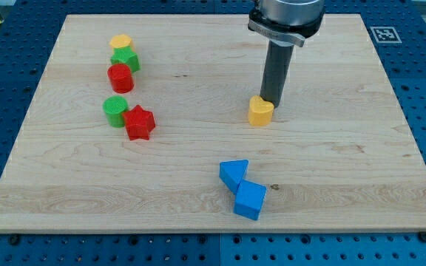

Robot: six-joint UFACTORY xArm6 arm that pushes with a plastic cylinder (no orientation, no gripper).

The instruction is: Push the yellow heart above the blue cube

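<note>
A: Where does my tip (271,101) stand against the yellow heart (260,111)?

B: Just behind it, on the side facing the table's far edge and a touch toward the right edge. It looks to be touching the heart's upper right lobe, though the rod hides the contact, so I can't be certain.

A: And the gripper?

B: There is none to open or close; the arm ends in a plain dark rod with nothing held.

A: Which way does the heart lie from the blue cube (250,200)?

B: The heart sits near the middle of the table (346,185); the cube lies toward the near edge, almost straight below it and well apart. So the heart is already on the far side of the cube, and I judge only a small nudge toward the left edge would line it up.

A: Anything beside the cube?

B: A blue triangular block (234,174) touching its far-left corner, between cube and heart.

A: Materials?

B: Pale wood grain table, matte plastic blocks. Near the left edge: yellow hexagon (120,42), green block (126,58), red cylinder (120,77), green cylinder (114,111), red star (139,122)
</note>
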